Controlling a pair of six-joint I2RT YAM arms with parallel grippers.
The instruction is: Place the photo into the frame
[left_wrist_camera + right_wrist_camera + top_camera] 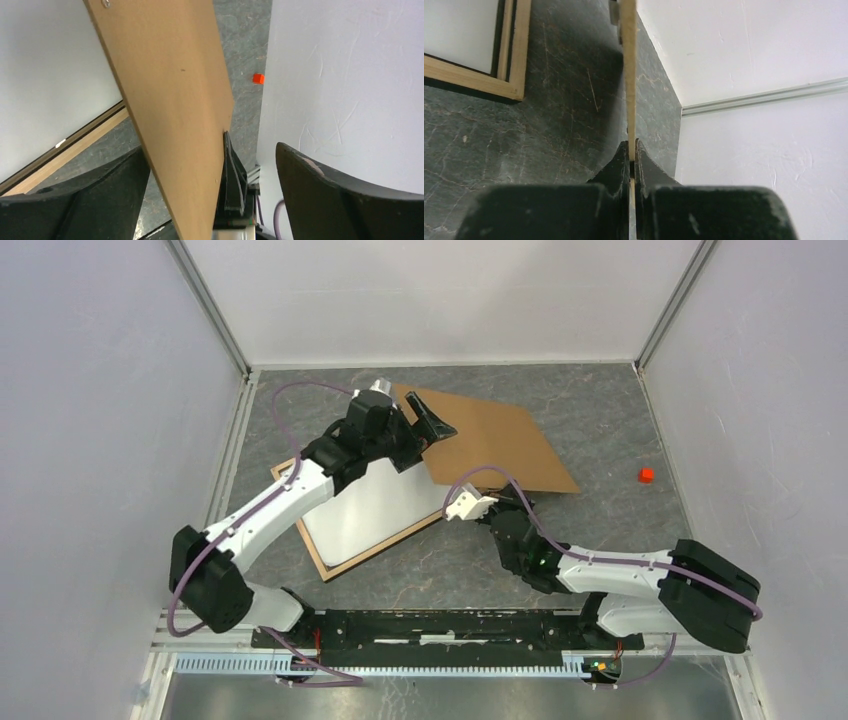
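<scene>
The frame [322,566], light wood rim up, lies flat at the centre left and also shows in the right wrist view [517,60]. A plain white surface [365,510] fills it; no dark printed photo face shows. The brown backing board [500,440] lies to its right, overlapping the frame's far corner. My right gripper [505,502] is shut on the board's near edge, which is seen edge-on [628,75] between its pads [630,150]. My left gripper [425,432] is open, with the board's left corner [175,100] between its spread fingers [340,200].
A small red cube [645,475] sits on the dark table at the far right, also seen in the left wrist view [258,78]. White walls enclose the table on three sides. The right gripper's fingers show in the left wrist view [232,180].
</scene>
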